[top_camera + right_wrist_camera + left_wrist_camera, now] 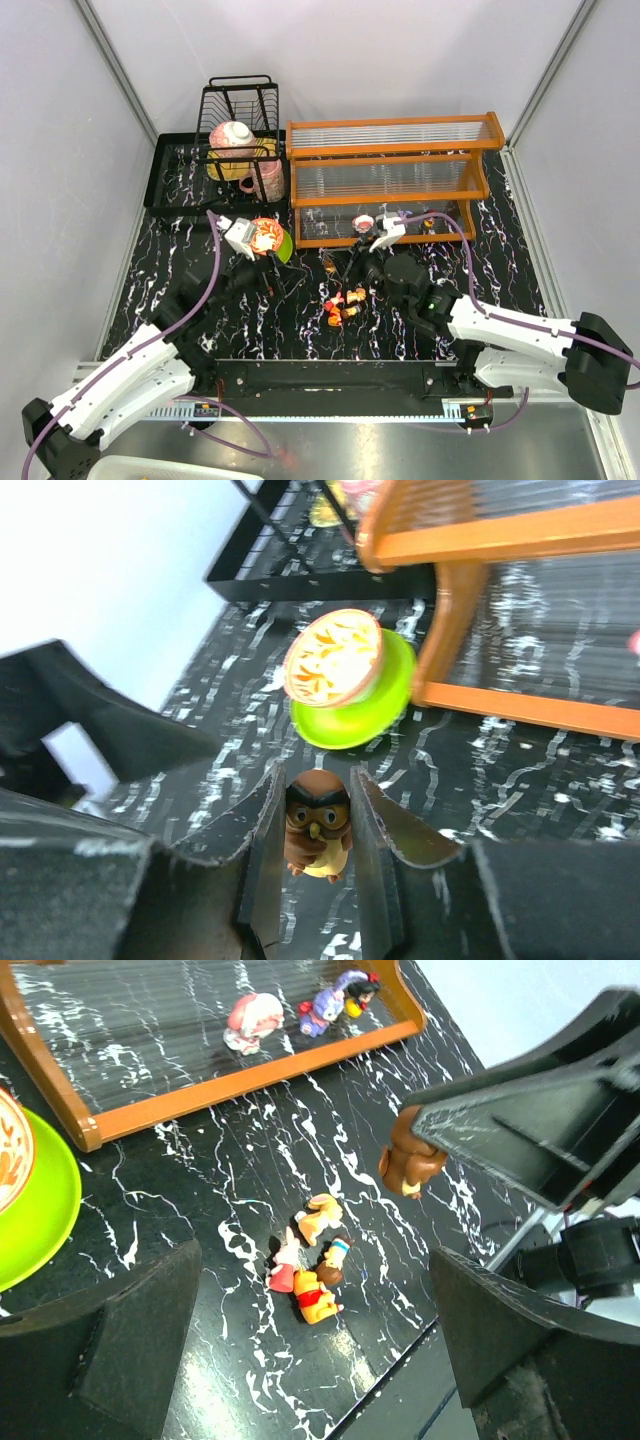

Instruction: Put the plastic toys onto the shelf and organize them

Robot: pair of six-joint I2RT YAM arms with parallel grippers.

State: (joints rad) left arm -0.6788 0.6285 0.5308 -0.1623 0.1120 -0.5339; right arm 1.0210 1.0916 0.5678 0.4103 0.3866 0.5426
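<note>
Owl toy (317,830) clamped between right fingers (260,850), above middle of counter (500,260).
Left fingers (130,1350) spread wide, empty, over loose toys (315,1265); shelf (390,152) along far edge; bare strip between loose toys and shelf's front rail; green plate (40,1210) at shelf's left end.

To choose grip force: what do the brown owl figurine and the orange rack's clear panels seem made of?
Small brown owl figurine, pinched in the right hand: probably hard moulded plastic, smooth, slight sheen. Clear ribbed panels of the orange-framed rack: likely transparent plastic; the marbled tabletop shows through.
</note>
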